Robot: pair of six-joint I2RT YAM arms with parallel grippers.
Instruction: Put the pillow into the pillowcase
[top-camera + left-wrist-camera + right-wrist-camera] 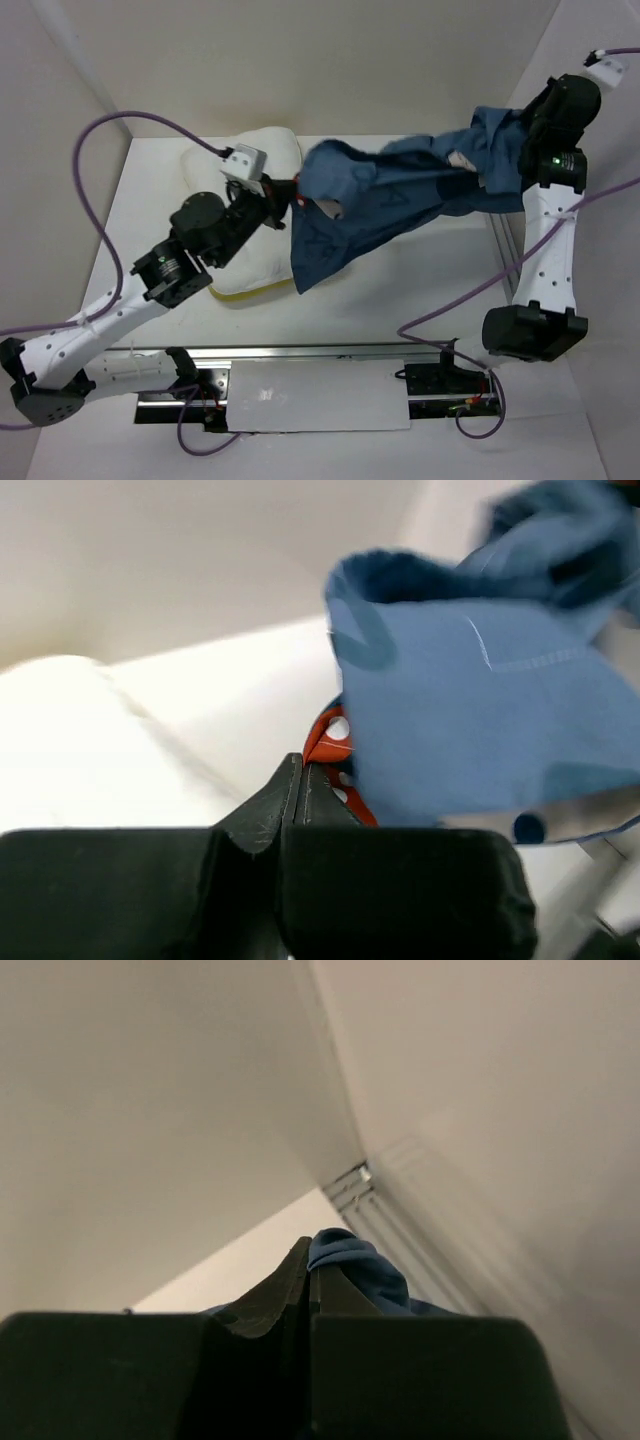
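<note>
White walls box in a white table. On its left half you have the pillow, lying flat with its long axis running from the near side toward the back wall. Your left arm crosses over its middle.

The pillowcase hangs clear of the table as a blue band strung between your two grippers. Its length runs left to right, across the pillow's axis rather than along it.

Your left gripper is pinched tight on the fabric's edge by a red bow, just above the pillow's right side. Your right gripper is clamped on a fold of blue cloth, raised near the far right corner and well apart from the pillow.

So the pillow sits below and to the left of the left jaws, and your left arm is much the nearer. Where the case's opening lies can't be told. You will likely need it facing the pillow's end before any stuffing begins.
</note>
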